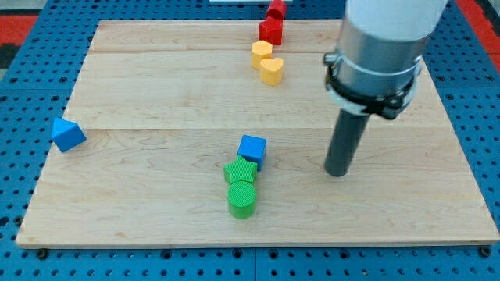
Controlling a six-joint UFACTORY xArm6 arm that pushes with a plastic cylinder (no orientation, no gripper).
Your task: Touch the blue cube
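The blue cube sits near the middle of the wooden board, touching a green block just below it. My tip rests on the board to the right of the blue cube, about a hundred pixels away and slightly lower, not touching any block. The dark rod rises from the tip to the grey and white arm body at the view's top right.
A green cylinder lies below the green block. A blue triangular block sits at the board's left edge. A yellow block and a yellow heart stand at the top centre, with two red blocks above them.
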